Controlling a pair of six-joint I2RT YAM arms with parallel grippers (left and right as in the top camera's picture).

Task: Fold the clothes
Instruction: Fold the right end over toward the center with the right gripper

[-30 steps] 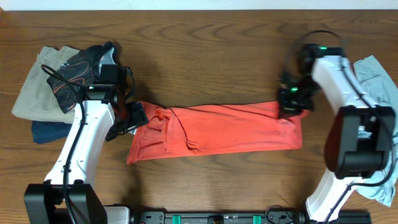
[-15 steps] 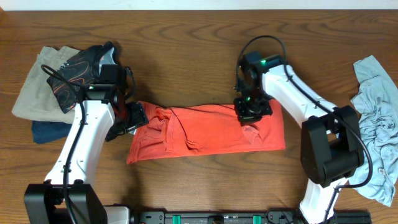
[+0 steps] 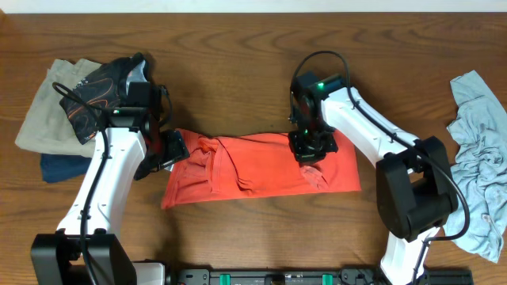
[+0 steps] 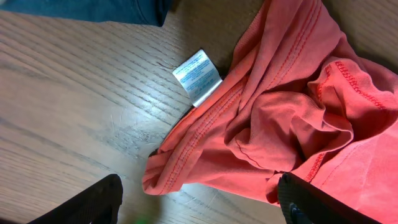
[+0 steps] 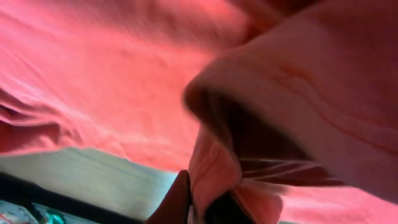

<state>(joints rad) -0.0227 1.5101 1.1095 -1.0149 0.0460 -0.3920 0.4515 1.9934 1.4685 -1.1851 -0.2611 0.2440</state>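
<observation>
**Red T-shirt** (image 3: 253, 170): lies at the middle of the wooden table (image 3: 238, 63) as a long band running left to right. Its right end is lifted and doubled back over the band. The left end is bunched and creased, and a white care label (image 4: 197, 76) is turned out onto the wood.

**Right arm** (image 3: 372, 127): reaches from the right front edge inward across the table, elbow bent, wrist pointing down over the right part of the T-shirt.

**Right gripper** (image 3: 311, 149): clamped on a fold of the red cloth. The wrist view, though blurred, shows the fabric pinched between the dark fingers (image 5: 177, 199).

**Left arm** (image 3: 103, 190): slants from the left front edge up to the T-shirt's left end.

**Left gripper** (image 3: 170, 150): just above the bunched left end, fingers (image 4: 87, 202) spread wide, holding nothing.

**Blue-grey shirt** (image 3: 475, 158): crumpled at the far right edge of the table, well apart from the T-shirt.

**Left pile**: a beige garment (image 3: 43, 115), a navy garment (image 3: 59, 166) below it, and a black garment (image 3: 99, 91) with orange lines on top, beside the left arm.
</observation>
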